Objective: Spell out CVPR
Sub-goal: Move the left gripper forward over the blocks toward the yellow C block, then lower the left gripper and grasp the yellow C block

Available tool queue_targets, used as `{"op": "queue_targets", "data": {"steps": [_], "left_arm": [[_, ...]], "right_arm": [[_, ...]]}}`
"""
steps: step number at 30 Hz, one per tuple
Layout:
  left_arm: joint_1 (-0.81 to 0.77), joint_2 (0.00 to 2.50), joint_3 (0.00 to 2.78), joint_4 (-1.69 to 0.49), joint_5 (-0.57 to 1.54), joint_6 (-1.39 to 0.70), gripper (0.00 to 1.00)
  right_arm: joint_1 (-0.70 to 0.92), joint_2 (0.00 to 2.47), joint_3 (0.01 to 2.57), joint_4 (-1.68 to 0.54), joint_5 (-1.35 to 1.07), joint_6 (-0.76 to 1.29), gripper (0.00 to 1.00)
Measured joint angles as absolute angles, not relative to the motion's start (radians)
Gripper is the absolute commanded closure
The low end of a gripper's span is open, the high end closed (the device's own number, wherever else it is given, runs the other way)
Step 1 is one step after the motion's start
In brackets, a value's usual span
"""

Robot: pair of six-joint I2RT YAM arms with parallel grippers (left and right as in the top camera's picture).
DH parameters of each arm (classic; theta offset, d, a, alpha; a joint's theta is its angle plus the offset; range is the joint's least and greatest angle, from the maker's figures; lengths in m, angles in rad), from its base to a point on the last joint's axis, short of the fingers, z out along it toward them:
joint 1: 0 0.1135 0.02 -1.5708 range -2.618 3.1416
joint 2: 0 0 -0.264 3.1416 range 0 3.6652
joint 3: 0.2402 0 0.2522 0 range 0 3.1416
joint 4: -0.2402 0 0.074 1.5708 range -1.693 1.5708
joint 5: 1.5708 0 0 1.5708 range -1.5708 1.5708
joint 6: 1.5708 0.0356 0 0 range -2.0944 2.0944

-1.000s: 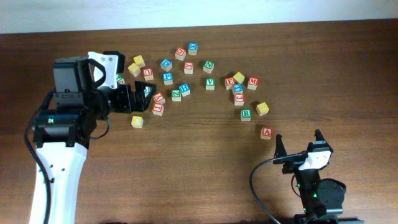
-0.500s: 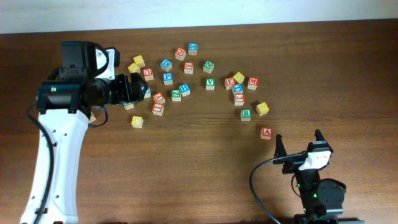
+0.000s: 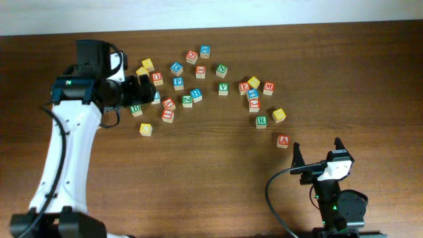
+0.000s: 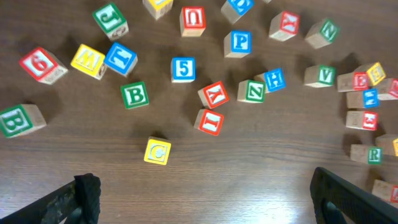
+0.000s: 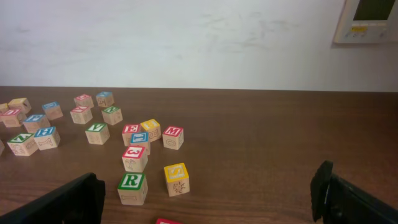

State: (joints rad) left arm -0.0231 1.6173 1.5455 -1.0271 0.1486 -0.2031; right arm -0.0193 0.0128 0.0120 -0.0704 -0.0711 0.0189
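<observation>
Hovering wide open, the left pincer [image 4: 205, 190] has the yellow wooden C block [image 4: 157, 150] just ahead, off-centre in its span: close carelessly and it could skid away, or snag the red wooden block [image 4: 209, 121] just beyond

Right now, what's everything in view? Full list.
C block: one, yellow, set apart on the near left side of the scatter
V block: one, green, mid scatter
P block: one, blue, far left part of the scatter
R block: one, green, right group, beside a yellow block
other blocks: about twenty, red, blue, green and yellow, far half of table; some hidden under left arm
table: one, dark brown wood
wall: white, behind table
left tool: open, above blocks
right tool: open, near edge
</observation>
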Motion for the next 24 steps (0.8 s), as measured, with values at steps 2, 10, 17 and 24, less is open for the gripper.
{"op": "queue_targets", "data": {"steps": [2,10,17,24], "left_arm": [[-0.049,1.650,1.546,-1.019,0.144,-0.204,0.01],[-0.117,1.682,1.547,-0.950,0.141,-0.206,0.01],[-0.118,1.682,1.547,-0.938,0.141,-0.207,0.01],[-0.118,1.682,1.547,-0.919,0.141,-0.207,0.01]], "right_arm": [[-0.019,0.013,0.012,-0.070,-0.071,0.019,0.02],[-0.019,0.013,0.012,-0.070,-0.071,0.019,0.02],[-0.019,0.013,0.012,-0.070,-0.071,0.018,0.02],[-0.019,0.013,0.012,-0.070,-0.071,0.018,0.02]]}}
